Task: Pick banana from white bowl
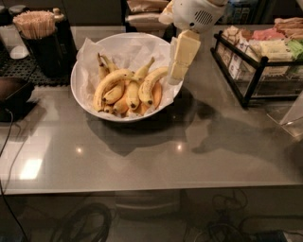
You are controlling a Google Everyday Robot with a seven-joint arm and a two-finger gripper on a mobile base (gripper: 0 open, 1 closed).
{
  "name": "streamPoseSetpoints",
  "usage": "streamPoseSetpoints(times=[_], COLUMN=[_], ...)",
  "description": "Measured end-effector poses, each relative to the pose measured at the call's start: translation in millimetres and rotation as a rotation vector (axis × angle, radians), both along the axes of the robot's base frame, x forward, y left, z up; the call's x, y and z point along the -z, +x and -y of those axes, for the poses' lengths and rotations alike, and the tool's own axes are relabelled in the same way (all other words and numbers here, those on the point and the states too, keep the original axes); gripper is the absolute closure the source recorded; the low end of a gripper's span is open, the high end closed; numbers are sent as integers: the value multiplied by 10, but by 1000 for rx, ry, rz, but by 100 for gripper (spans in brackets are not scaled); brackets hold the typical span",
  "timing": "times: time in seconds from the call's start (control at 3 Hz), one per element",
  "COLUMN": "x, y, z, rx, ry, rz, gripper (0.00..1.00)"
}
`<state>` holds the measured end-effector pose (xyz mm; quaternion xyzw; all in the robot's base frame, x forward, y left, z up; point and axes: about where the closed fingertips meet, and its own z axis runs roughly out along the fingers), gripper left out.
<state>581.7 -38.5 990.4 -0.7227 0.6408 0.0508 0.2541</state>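
Note:
The white bowl (80, 94), lined with crinkled white paper, stands on the grey counter and holds several bananas. The banana (150, 86) lies at the right of the pile. It is long and curved, its thin stem points up-right toward the rim, and its blunt tip near the bowl's middle is dark. A cleaner-yellow arched banana (110, 81) lies to its left over shorter ones. My gripper (174, 78) hangs down from the white wrist (194, 14) over the bowl's right rim, at the banana's stem, hiding its end. It holds nothing.
A black wire basket of packets (255, 61) stands at the right. A dark cup of wooden stirrers (40, 42) stands on a black mat at the back left, with a dark object (12, 92) at the left edge. The counter's front edge runs along the bottom.

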Motion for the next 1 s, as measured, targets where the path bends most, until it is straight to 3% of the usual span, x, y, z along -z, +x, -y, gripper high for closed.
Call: streamPoseSetpoints(times=[0.33,0.67,1.0], x=[7,7,82], y=[-1,-1,16], z=[1,1,-33], rx=[0,0,2], ry=[-2,-1,16], rz=[-2,-2,-13], gripper=[0,19,30])
